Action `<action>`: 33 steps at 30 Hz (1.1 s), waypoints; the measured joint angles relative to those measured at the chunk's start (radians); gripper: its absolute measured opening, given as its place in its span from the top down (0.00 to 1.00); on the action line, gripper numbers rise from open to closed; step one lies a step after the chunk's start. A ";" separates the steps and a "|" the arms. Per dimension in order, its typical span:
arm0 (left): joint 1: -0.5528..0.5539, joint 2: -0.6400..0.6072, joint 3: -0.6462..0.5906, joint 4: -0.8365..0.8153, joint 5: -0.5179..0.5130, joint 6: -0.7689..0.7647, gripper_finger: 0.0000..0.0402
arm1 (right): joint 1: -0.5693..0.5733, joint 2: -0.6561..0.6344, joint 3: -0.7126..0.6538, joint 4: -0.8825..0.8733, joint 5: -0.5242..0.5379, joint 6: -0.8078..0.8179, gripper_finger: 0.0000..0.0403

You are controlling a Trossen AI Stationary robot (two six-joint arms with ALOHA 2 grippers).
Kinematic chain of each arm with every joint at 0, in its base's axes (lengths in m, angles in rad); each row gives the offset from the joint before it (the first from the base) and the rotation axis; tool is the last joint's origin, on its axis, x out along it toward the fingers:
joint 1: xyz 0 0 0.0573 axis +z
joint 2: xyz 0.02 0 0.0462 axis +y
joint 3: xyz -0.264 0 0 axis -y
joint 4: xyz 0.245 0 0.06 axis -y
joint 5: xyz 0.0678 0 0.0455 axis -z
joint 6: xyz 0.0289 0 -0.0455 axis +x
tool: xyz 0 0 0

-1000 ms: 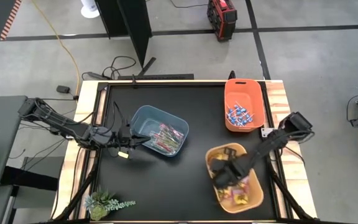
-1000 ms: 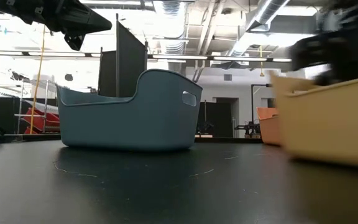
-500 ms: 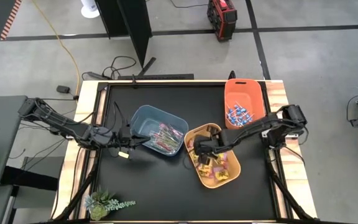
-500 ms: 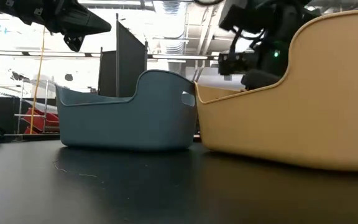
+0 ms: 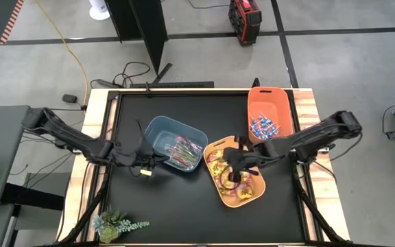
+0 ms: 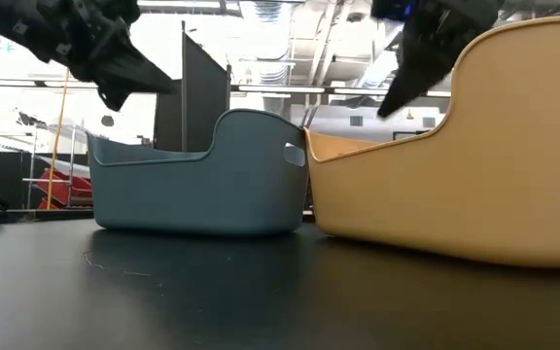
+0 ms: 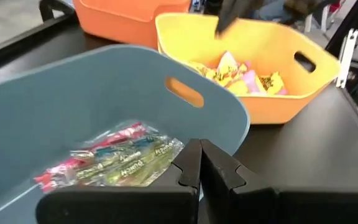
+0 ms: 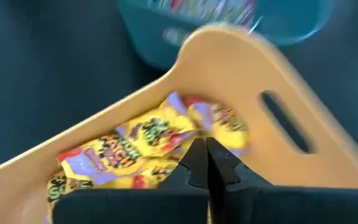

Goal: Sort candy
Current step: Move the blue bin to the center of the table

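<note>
Candy is sorted by type: yellow packets point(image 5: 233, 180) in the yellow bin point(image 5: 252, 196) at centre, pinkish sticks point(image 5: 185, 151) in the blue-grey bin point(image 5: 158, 129) touching its left side, blue lollipops point(image 5: 263, 128) in the orange bin point(image 5: 271, 97) at far right. Right gripper point(image 5: 233, 162) sits over the yellow bin's far end, fingers fully closed, nothing held. Left gripper point(image 5: 158, 159) hangs at the blue-grey bin's near-left edge, also closed and empty. Judgement: no loose candy seen on the table point(image 5: 184, 206); best lift the right arm straight up, clear of the rim, to avoid dragging the bin.
</note>
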 joint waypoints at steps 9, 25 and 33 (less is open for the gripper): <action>-0.040 0.207 0.093 0.018 0.105 -0.064 1.00 | -0.055 -0.103 0.001 0.120 0.136 -0.177 0.99; -0.225 0.340 0.129 -0.258 0.090 -0.584 1.00 | -0.357 0.079 0.035 0.313 -0.061 -0.354 0.99; -0.228 0.352 0.129 -0.479 0.023 -0.768 1.00 | -0.426 0.275 0.233 0.171 -0.156 -0.306 0.99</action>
